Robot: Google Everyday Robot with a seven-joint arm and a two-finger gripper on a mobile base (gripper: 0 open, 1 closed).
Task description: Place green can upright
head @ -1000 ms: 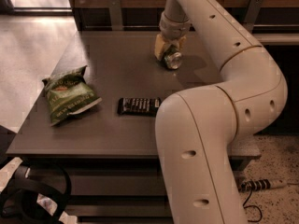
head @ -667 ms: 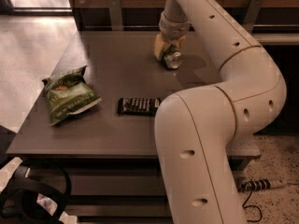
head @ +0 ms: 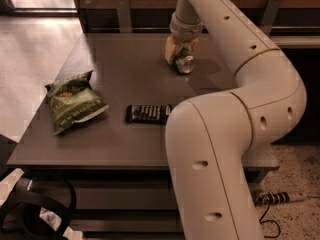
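Note:
The green can [head: 184,63] is at the far middle of the table [head: 125,79], tilted with its shiny silver end facing the camera. My gripper [head: 181,54] reaches down from the arm onto it. Its yellowish fingers [head: 171,49] sit on either side of the can's body and look closed on it. The can's dark green side is mostly hidden by the fingers. I cannot tell whether the can touches the table or is held just above it.
A crinkled green chip bag [head: 75,103] lies at the left of the table. A dark candy bar [head: 148,113] lies in the middle front. My large white arm [head: 225,134] covers the table's right front. A wooden wall and rail run behind the table.

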